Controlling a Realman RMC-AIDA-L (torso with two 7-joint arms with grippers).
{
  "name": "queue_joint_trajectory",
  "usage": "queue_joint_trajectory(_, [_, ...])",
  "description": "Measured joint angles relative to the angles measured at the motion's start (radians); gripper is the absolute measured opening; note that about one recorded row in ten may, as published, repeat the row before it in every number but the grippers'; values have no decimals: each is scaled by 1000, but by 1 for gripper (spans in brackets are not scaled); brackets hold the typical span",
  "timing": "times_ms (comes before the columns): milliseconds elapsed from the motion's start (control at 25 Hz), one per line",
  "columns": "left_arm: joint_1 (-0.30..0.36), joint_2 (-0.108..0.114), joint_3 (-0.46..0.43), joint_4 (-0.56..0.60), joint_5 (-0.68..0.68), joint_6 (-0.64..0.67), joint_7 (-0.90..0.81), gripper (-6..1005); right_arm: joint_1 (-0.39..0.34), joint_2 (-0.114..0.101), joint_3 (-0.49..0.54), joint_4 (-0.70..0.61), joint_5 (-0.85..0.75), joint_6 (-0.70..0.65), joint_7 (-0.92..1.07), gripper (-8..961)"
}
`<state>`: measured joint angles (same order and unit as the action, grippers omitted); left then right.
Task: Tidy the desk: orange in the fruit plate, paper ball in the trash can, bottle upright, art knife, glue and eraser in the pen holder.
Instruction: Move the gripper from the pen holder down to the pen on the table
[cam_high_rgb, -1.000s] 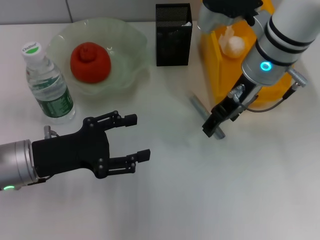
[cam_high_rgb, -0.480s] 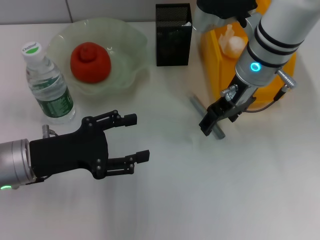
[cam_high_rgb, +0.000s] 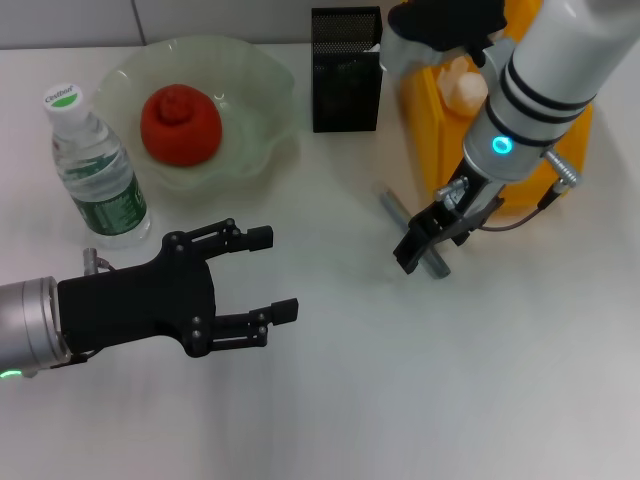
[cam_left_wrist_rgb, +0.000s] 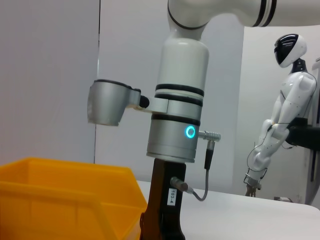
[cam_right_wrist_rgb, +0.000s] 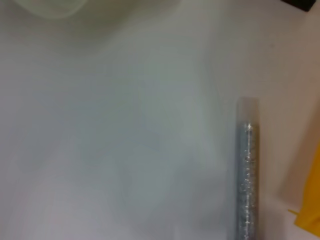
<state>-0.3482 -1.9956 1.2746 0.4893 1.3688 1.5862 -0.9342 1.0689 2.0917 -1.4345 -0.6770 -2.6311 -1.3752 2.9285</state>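
A: How many of each thing are out?

B: One bottle (cam_high_rgb: 94, 168) standing upright at the robot's far left, one orange (cam_high_rgb: 180, 124) in the one fruit plate (cam_high_rgb: 255, 85), one black mesh pen holder (cam_high_rgb: 346, 70), one yellow trash can (cam_high_rgb: 432, 130) with one paper ball (cam_high_rgb: 470, 82) inside it, and one grey art knife (cam_high_rgb: 396, 213) flat on the white tabletop (cam_high_rgb: 350, 380).

A: Where does the art knife lie relative to the hands?

B: The right hand (cam_high_rgb: 421, 247) is low over the end of the knife nearer the robot, right in front of the trash can; that end sticks out from under it. Its fingers stand wide apart. The right wrist view shows the knife's grey barrel (cam_right_wrist_rgb: 247, 170) lying on the tabletop. The left hand (cam_high_rgb: 268, 275) hovers well apart from the knife, near the bottle, with its fingers spread wide and nothing between them.

A: Anything different from a second ago?

B: The right hand has shifted slightly toward the robot's left along the knife. The left hand, bottle, orange and pen holder are unchanged.
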Motion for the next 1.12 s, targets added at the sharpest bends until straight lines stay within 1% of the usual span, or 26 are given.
queue_joint_trajectory(80, [0,0,0,0,-1,0,0,818,-2,0,-32,4,16,15,0,795])
queue_joint_trajectory(480, [2,0,0,-3,-4,1,0,818,-1,1,-57,26,19,48,-3,657])
queue_joint_trajectory(640, [2,0,0,-2,-4,3,0,818,-3,1,-58,27,19,56,-10,534])
queue_joint_trajectory(840, [2,-1,0,-1,-4,5,0,818,-3,1,-68,28,21,68,-13,535])
queue_joint_trajectory(880, [2,-2,0,0,-4,6,0,818,-3,1,-85,28,28,75,-14,520])
queue_joint_trajectory(1120, [2,-3,0,-1,-4,6,0,819,-3,1,-100,28,33,81,-14,433])
